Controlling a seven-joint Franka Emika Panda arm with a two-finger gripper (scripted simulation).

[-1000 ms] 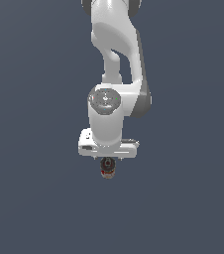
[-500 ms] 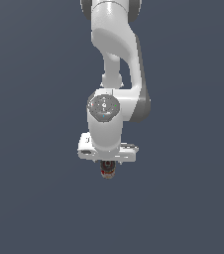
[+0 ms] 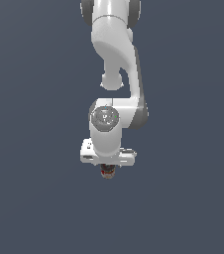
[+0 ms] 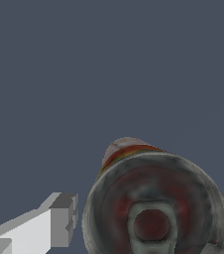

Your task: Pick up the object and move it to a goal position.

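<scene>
Exterior view: white arm [image 3: 115, 74] hangs from 12 o'clock, wrist pointing down; claw [image 3: 107, 168] sits under the white hand block, at 6 o'clock from the round wrist joint; the can [image 3: 107, 173] pokes out just beneath it, only its lower part visible (red-and-white label barely readable). Wrist view: can [image 4: 151, 203] fills the space between the two fingers [image 4: 63, 220], dark metallic top with pull tab facing the camera; claw open around the can, fingers at both sides; plain grey-blue backdrop all round.
</scene>
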